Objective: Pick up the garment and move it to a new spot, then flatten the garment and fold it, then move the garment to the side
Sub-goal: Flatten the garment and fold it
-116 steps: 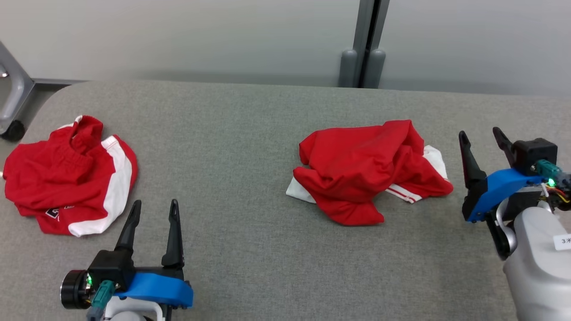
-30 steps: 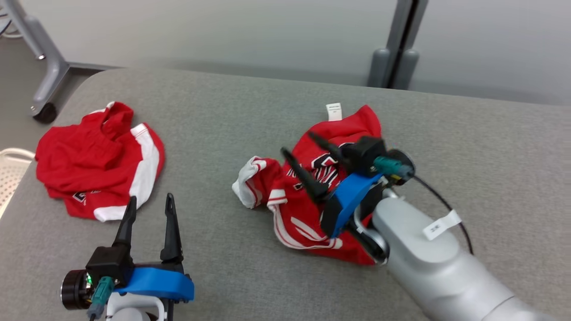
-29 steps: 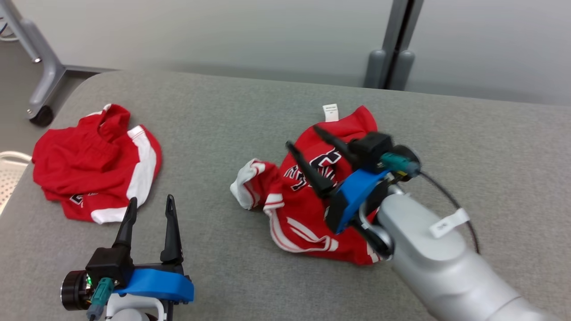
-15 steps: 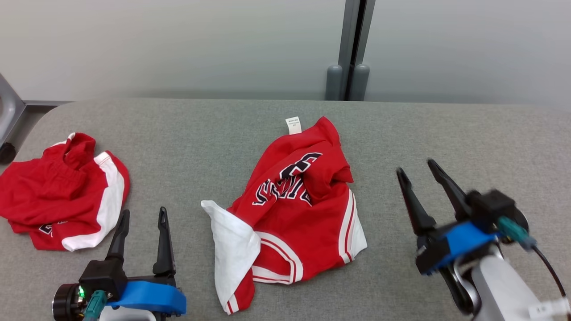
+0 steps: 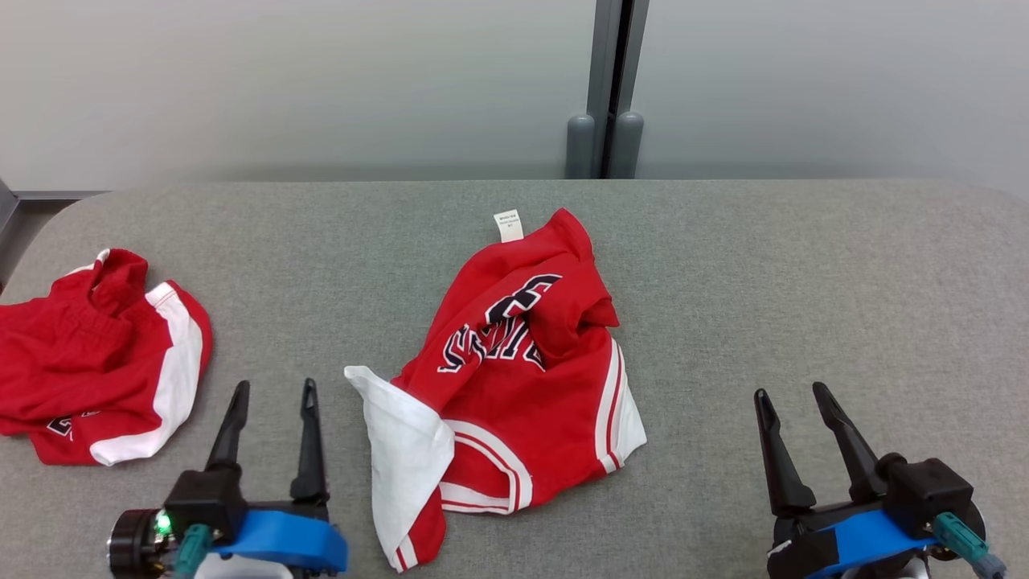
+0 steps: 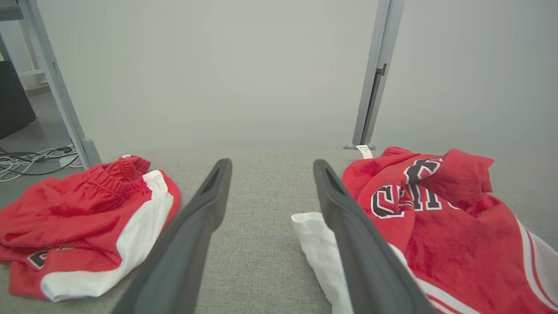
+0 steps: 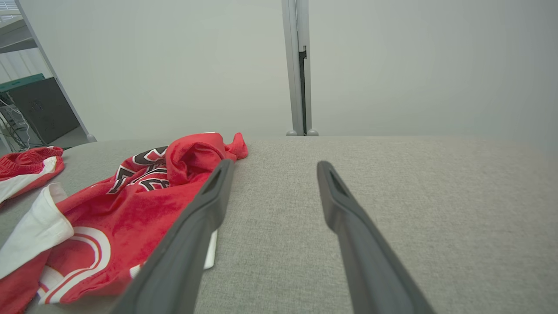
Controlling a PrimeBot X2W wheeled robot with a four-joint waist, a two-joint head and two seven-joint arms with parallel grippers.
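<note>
Head view has the garment (image 5: 514, 378) lying crumpled in the middle of the table (image 5: 804, 281), between my left fingers (image 5: 309, 442) and right fingers (image 5: 773, 458). Both pairs are spread wide and hold nothing. I judge the move done, with flattening, folding and setting it aside all left.

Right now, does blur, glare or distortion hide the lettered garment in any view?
Head view: sharp, evenly lit, no glare, only faint shadows round the lettered garment. Left wrist view: wide-angle stretch; the left gripper looms large, hiding part of the garment's white panel. Right wrist view: same stretch; the right gripper overlaps the garment's edge.
</note>
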